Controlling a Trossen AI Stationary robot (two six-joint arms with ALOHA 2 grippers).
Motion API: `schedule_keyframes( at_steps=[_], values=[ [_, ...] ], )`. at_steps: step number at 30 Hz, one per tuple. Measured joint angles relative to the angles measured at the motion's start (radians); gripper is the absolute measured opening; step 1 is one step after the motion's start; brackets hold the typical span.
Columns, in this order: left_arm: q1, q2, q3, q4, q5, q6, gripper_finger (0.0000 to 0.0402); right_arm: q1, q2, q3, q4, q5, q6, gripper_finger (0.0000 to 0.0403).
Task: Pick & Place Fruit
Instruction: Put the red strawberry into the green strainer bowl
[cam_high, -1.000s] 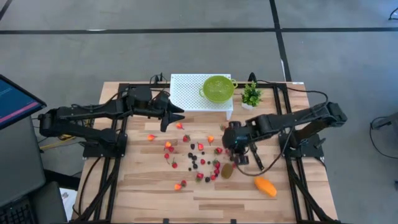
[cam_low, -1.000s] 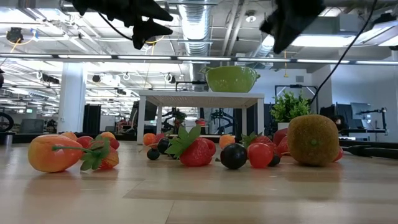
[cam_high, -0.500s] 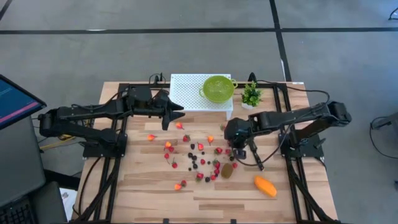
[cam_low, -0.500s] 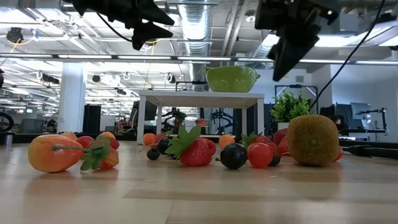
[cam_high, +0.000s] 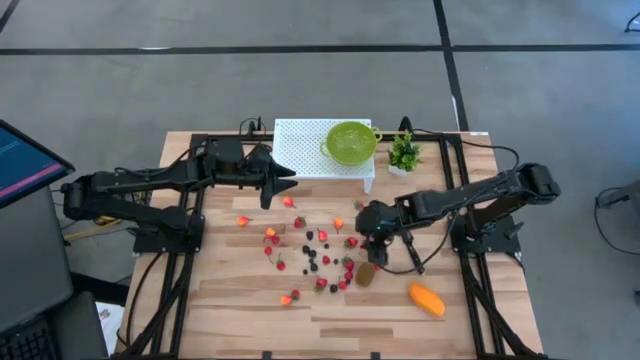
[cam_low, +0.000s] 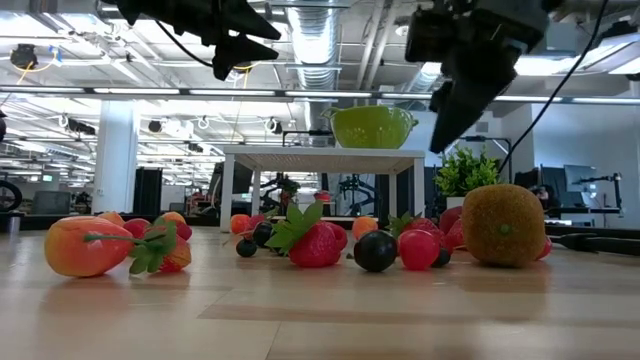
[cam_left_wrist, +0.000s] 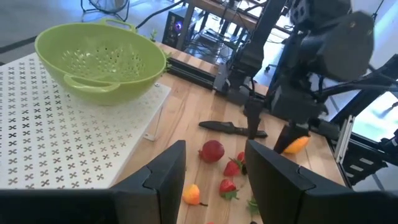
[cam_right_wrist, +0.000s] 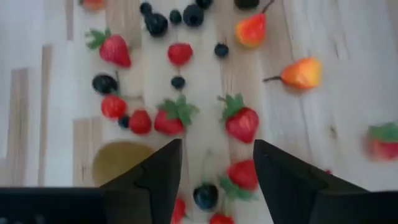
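Wooden counter (cam_high: 240, 290) carries scattered fruit (cam_high: 325, 258) at its middle; hovering above, the empty right gripper (cam_high: 376, 238), fingers parted, risks nudging crowded berries aside, while the left gripper (cam_high: 282, 181) waits unclenched.

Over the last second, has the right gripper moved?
Yes. In the low view the right gripper has come down over the scattered berries, opening as it went.

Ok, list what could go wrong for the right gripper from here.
1. The right gripper hangs open over tightly packed strawberries and dark berries; closing could catch two or scatter neighbours.
2. The kiwi lies just beside the cluster and might get nudged and roll.
3. The knife lies under that arm; a low sweep could drag it.
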Motion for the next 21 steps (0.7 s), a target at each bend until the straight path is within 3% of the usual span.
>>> schedule_keyframes(
  at_steps=[6, 21],
  values=[
    [0.000, 0.000, 0.000, 0.003, 0.000, 0.000, 0.0159, -0.026, -0.026, -0.072, 0.007, 0.004, 0.069, 0.0182],
    [0.000, 0.000, 0.000, 0.012, -0.005, 0.000, 0.0159, -0.041, -0.039, -0.077, 0.089, 0.004, 0.061, 0.0172]
  ],
)
